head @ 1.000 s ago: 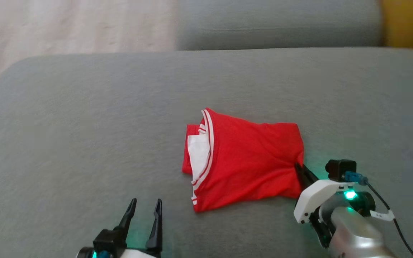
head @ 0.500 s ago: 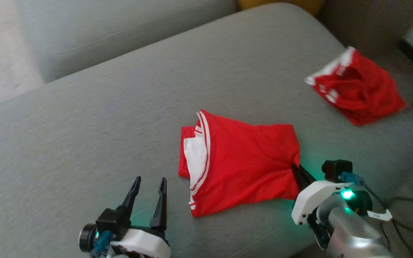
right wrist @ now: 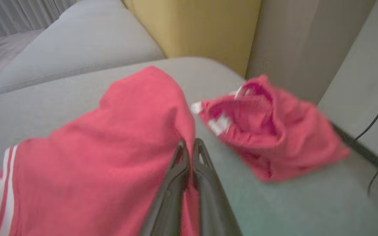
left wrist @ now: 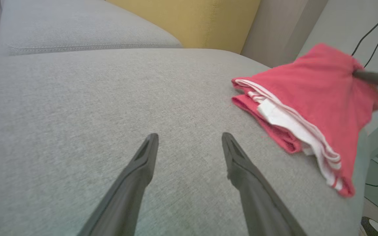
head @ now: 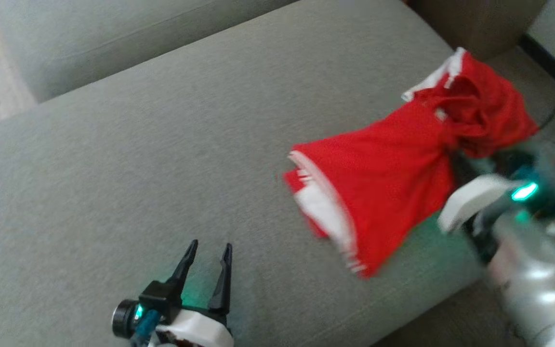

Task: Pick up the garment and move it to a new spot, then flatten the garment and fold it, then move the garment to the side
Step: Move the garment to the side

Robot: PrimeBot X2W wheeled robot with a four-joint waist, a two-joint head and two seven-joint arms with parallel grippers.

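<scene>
2 red pieces in sight: folded garment, red with white-striped trim, and a crumpled second red garment at the far right corner of the grey sofa cushion. since a second ago: folded garment no longer flat in the middle of the cushion; raised at its right edge and carried rightward, now near the cushion's right end, overlapping the crumpled piece in the head view, touching or not impossible to tell through the blur. striped end trailing low, seemingly brushing the cushion. much of the shift in the head view down to the camera turning right, not to the cloth alone. right gripper pressed together, pinching the folded garment's right edge, same grip as before. left gripper spread wide, holding nothing, low over bare cushion, well apart from the cloth, much as before. reads as the last step under way: fold done, bundle on its way to the side. fold seemingly intact so far, layers stacked, yet hanging from 1 pinch point, so likely to loosen if swung or dropped carelessly. still to do: set down, let go. no brand, label or legible writing anywhere; only white stripes and a white panel on the garment; yellow cushion behind, unmarked
</scene>
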